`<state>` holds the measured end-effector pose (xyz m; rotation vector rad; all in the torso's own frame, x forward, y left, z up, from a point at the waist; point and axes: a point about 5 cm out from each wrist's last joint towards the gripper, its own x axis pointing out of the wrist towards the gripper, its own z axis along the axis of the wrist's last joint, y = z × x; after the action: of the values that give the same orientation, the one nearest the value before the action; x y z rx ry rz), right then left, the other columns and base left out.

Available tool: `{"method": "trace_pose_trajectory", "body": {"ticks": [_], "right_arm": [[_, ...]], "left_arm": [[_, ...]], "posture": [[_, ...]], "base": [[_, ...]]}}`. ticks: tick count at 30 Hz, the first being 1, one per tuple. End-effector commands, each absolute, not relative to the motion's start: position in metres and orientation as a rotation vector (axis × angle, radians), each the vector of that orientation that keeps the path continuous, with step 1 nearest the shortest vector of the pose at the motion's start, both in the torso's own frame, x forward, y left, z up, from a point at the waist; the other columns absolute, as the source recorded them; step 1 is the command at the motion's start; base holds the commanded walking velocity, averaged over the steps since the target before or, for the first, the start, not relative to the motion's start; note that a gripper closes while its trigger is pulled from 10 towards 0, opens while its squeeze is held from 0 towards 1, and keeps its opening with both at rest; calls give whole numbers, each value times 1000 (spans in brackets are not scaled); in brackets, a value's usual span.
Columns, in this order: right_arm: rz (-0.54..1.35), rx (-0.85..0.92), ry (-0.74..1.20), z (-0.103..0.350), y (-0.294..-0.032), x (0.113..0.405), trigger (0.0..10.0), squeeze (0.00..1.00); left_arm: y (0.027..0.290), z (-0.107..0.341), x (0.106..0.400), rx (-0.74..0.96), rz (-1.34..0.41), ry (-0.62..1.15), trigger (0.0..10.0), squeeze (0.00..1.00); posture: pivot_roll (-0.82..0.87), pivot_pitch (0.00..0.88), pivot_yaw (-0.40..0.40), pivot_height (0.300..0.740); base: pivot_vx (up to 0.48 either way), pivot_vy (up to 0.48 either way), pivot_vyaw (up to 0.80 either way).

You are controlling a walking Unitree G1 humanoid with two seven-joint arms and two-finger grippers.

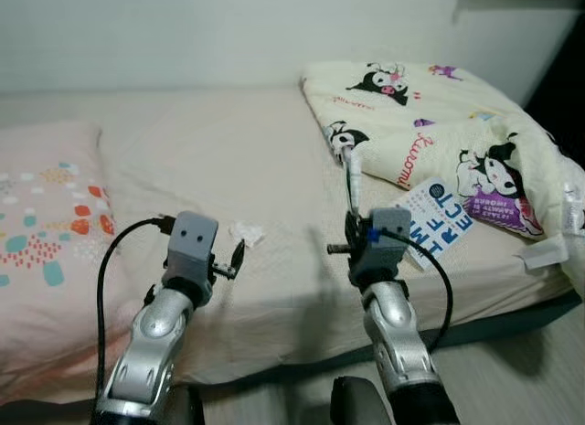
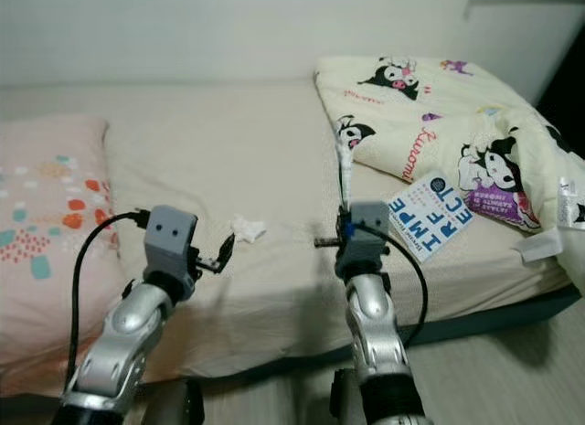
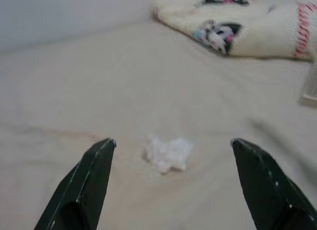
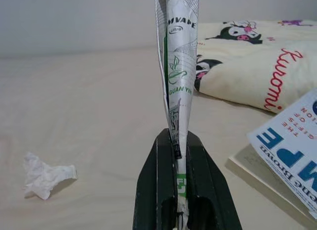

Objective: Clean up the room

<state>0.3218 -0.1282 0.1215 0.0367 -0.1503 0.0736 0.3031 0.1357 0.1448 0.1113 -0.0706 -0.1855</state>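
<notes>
One piece of litter is in hand and more waits on the bed (image 1: 228,160) as the room cleanup appears only partly done. At far left a pink patterned pillow (image 1: 46,224) lies in place. Beside it, the left gripper (image 3: 171,146) hovers low over the sheet with its jaws spread wide and empty, aimed at a crumpled white tissue (image 1: 247,233) just ahead of its fingertips; picking that up looks like the step at hand. Toward the middle, the right gripper (image 4: 179,141) is clamped tight on a crushed white-and-green wrapper (image 4: 176,67), held upright above the mattress and yet to be thrown away. Further right a blue-and-white book (image 1: 441,217) rests on the sheet against a rumpled cartoon-print blanket (image 1: 430,123), and a small white scrap (image 1: 546,255) sits at the bed's right edge, all apparently untidied.
</notes>
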Motion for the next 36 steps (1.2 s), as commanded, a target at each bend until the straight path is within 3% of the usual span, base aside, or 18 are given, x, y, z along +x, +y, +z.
{"method": "trace_pose_trajectory", "body": {"ticks": [1,11,21,36], "right_arm": [[80,38,-136,119,-128,320,10000,0],[71,9,-70,119,-133,314,10000,0],[149,-29,26,107,-129,309,10000,0],[211,-56,59,108,-122,309,10000,0]], "left_arm": [[130,136,306,104,-204,-24,10000,0],[119,131,304,84,-202,-18,10000,0],[138,127,304,88,-122,-3,10000,0],[144,126,300,82,-82,-11,10000,0]], "posture": [[-4,0,-19,586],[0,0,-13,616],[12,0,-40,661],[17,0,-67,726]], "base": [[0,0,0],[0,0,0],[0,0,0],[0,0,0]]}}
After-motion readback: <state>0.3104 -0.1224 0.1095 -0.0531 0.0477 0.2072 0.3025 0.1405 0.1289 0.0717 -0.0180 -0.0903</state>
